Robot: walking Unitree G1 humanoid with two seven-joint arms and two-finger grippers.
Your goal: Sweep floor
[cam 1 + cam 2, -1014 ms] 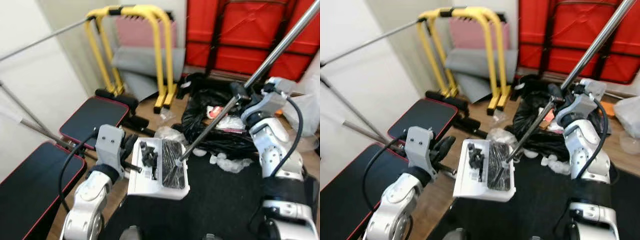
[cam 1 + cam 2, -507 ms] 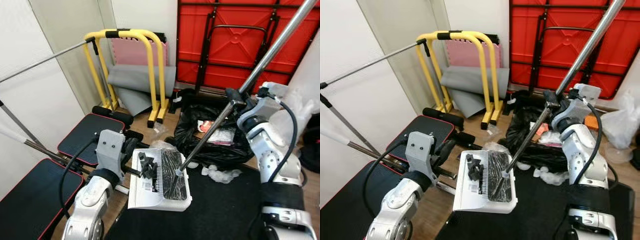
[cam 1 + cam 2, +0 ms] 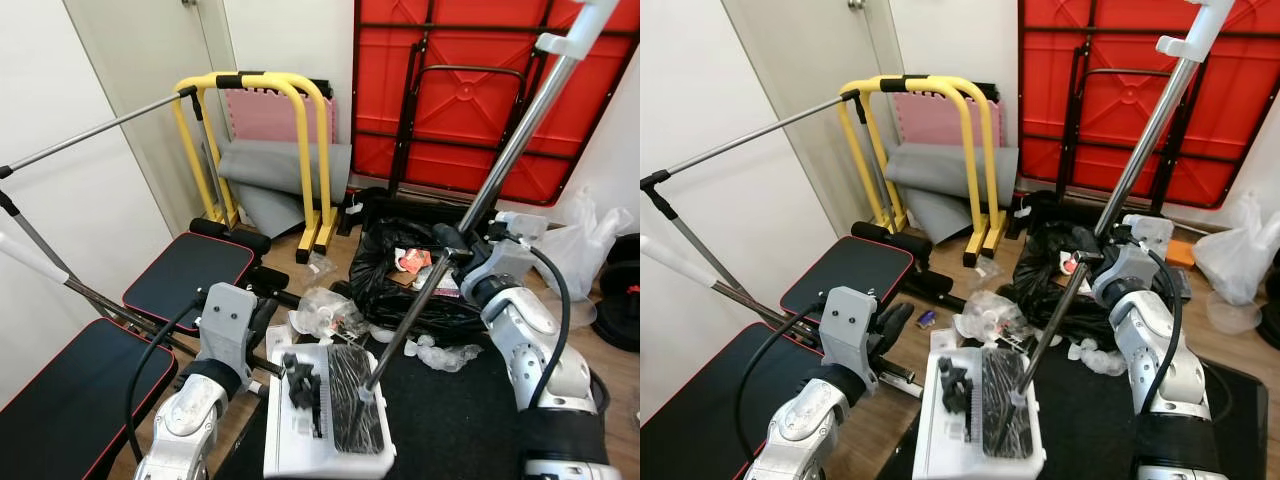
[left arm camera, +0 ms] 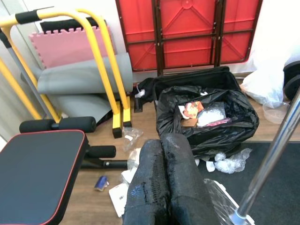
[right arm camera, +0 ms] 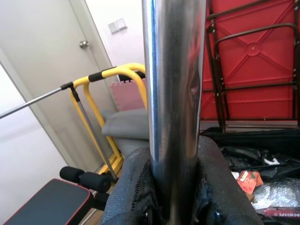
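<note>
A white dustpan (image 3: 300,452) hangs low in front of me, over the edge of a black mat (image 3: 460,420). The broom's black brush head (image 3: 352,408) lies in it beside a dark clump (image 3: 300,380). My left gripper (image 3: 262,318) sits at the pan's left, shut on its dark handle rod; in the left wrist view its fingers (image 4: 161,173) press together. The broom's shiny pole (image 3: 500,150) slants up to the right. My right gripper (image 3: 448,238) is shut on that pole partway up, and the pole (image 5: 173,70) runs between its pads.
An open black rubbish bag (image 3: 420,290) with wrappers sits past the dustpan. Crumpled clear plastic (image 3: 325,312) and white scraps (image 3: 447,353) lie on the wood floor. Two black benches (image 3: 190,275), yellow bars (image 3: 270,150) and slanted rods (image 3: 90,125) crowd the left. A red folded table (image 3: 460,90) leans at the back.
The whole view has tilted up, showing more wall and door. The dustpan with the brush head now sits lower in view, and my right gripper has moved slightly with the pole.
</note>
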